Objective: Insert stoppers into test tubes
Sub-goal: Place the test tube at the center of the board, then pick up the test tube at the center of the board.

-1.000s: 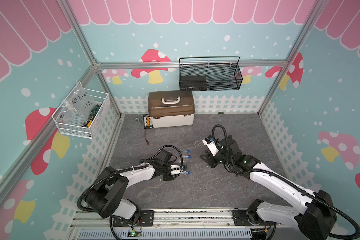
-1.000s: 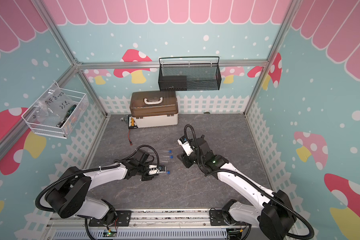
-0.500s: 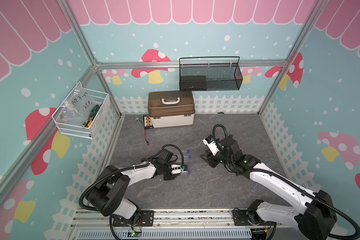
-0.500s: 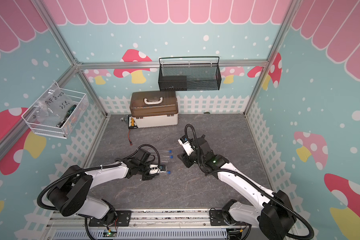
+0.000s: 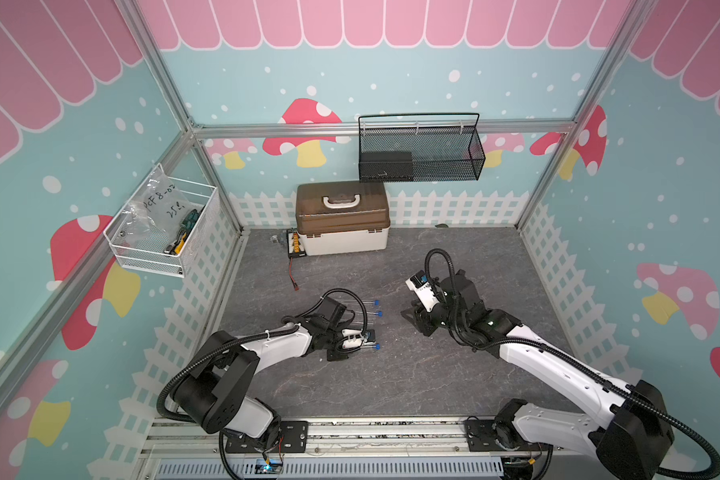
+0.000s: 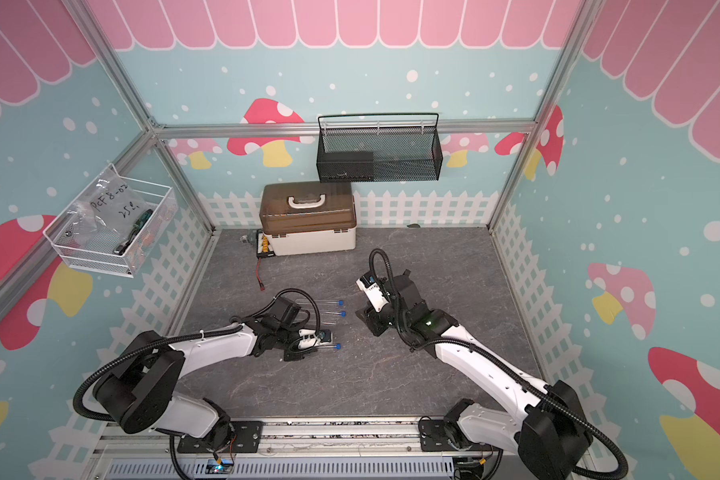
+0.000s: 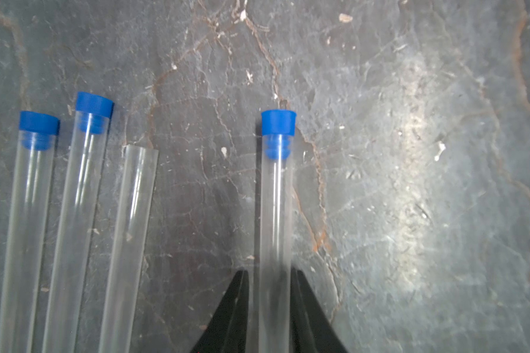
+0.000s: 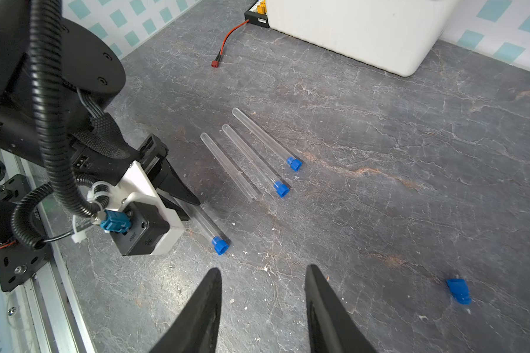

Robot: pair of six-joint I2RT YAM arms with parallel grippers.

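Note:
Four clear test tubes lie side by side on the grey table. Blue stoppers sit in three: the far one [image 8: 294, 163], its neighbour [image 8: 281, 189] and the nearest one [image 8: 220, 245]. The third tube [image 8: 228, 166] has a bare mouth [image 7: 141, 149]. My left gripper [image 7: 270, 272] is open, its jaws straddling the nearest stoppered tube [image 7: 274, 214] with a thin gap on one side; in both top views it [image 5: 367, 338] [image 6: 327, 338] sits low on the table. A loose stopper [image 8: 459, 292] lies apart. My right gripper [image 8: 262, 269] [image 5: 410, 316] hovers open and empty.
A brown-lidded white toolbox [image 5: 341, 220] stands at the back, with a connector board [image 5: 294, 243] and a red wire [image 5: 294, 274] beside it. A black mesh basket [image 5: 420, 149] hangs on the back wall and a white wire basket [image 5: 163, 228] on the left wall.
My left gripper's jaws have parted a little around the stoppered tube, which lies on the table. Neither arm has visibly moved.

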